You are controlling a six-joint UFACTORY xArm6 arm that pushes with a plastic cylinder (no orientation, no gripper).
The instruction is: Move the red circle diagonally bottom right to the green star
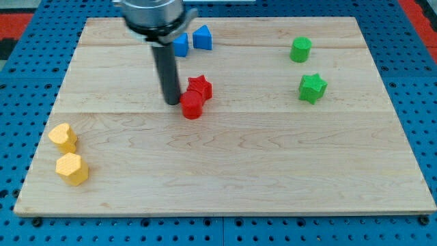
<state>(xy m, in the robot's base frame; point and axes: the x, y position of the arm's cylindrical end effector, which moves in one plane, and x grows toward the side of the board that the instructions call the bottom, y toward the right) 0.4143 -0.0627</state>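
Observation:
The red circle lies near the board's middle, touching the red star just above and to its right. The green star sits far off at the view's right. My tip is at the red circle's left side, touching or nearly touching it. The rod rises from there to the arm's dark head at the view's top.
A green block sits above the green star. Two blue blocks lie at the top, partly behind the rod. A yellow heart and a yellow hexagon lie at the left. The wooden board has blue pegboard around it.

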